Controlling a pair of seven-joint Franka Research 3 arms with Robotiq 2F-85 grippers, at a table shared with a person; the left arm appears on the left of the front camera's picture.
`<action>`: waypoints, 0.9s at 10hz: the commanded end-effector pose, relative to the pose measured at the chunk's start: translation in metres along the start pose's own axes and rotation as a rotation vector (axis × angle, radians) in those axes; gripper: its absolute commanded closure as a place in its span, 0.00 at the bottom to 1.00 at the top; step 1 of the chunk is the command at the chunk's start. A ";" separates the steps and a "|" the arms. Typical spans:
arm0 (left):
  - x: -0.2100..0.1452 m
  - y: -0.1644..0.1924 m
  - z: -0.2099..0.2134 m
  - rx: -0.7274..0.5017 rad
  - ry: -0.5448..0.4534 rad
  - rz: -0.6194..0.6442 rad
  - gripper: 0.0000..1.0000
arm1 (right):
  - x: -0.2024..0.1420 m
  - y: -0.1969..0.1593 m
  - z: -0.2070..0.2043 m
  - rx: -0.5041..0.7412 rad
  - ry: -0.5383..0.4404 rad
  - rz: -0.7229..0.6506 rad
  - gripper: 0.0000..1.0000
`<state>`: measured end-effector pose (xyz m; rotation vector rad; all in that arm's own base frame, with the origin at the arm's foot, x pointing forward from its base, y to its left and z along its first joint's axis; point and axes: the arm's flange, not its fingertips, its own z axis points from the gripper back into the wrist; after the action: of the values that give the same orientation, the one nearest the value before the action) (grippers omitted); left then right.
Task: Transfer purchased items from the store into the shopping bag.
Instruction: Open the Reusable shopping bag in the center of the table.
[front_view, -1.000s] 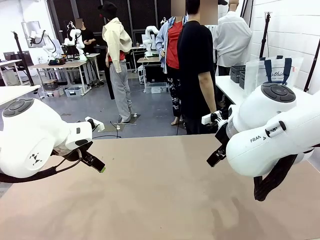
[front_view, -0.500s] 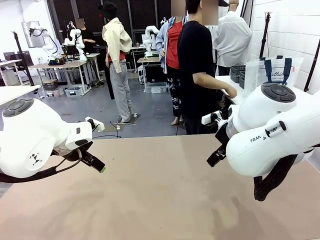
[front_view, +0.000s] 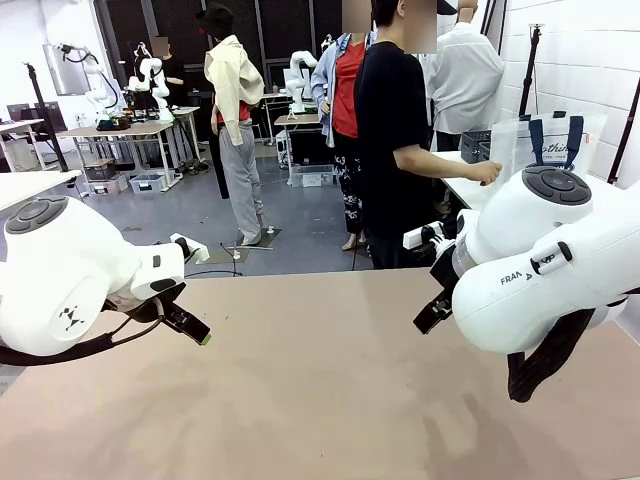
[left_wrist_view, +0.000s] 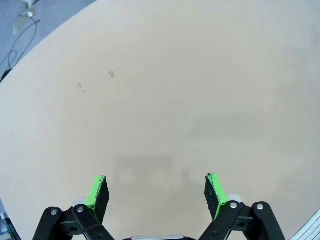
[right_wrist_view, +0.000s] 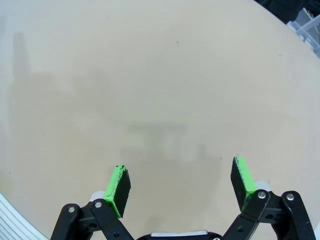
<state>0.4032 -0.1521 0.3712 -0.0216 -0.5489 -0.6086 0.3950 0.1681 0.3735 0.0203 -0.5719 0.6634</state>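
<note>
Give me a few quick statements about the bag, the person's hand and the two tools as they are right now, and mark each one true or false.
1. The left tool is open with nothing between its fingers. True.
2. The right tool is shut on a purchased item. False: it is open above the bare tan table, holding nothing.
3. The shopping bag stands on the tan table between the arms. False: it stands far off at the right, by the white side table.
4. The person's hand is stretched out over the side table, near the bag. True.
</note>
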 end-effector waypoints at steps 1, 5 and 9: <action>0.000 0.001 0.000 0.001 0.000 0.002 0.00 | 0.000 0.000 0.000 0.000 0.000 0.000 0.00; 0.000 0.001 0.000 0.001 0.000 0.002 0.00 | 0.000 0.000 0.000 0.000 0.000 0.000 0.00; 0.000 0.001 0.000 0.001 0.000 0.002 0.00 | 0.000 0.000 0.000 0.000 0.000 0.000 0.00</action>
<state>0.4032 -0.1521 0.3712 -0.0216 -0.5489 -0.6086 0.3950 0.1681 0.3735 0.0203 -0.5719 0.6634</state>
